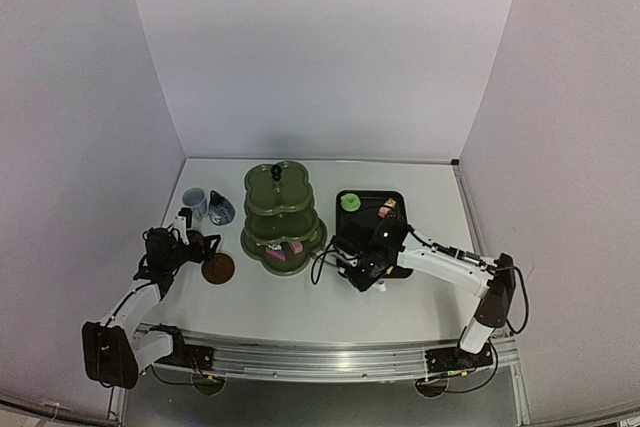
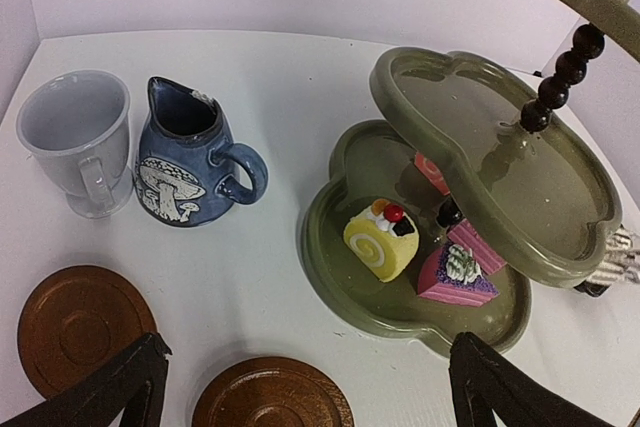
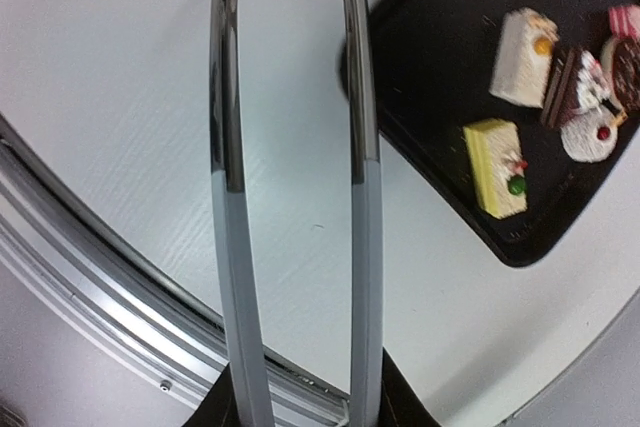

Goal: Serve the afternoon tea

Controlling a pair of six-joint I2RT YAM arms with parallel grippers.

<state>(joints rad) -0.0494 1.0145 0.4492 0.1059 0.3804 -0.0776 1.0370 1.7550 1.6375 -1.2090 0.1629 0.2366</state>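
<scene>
Pinching open silver tongs (image 3: 227, 197) in the right hand (image 1: 362, 269), cakes (image 3: 525, 72) on the black tray (image 3: 440, 67) lying beside them toward the table (image 1: 430, 187)'s far edge, not between; left hand (image 2: 310, 352) spread.

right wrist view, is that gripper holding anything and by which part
Yes: the right gripper holds the tongs by their near end, between its fingers; both metal arms run out ahead.
</scene>
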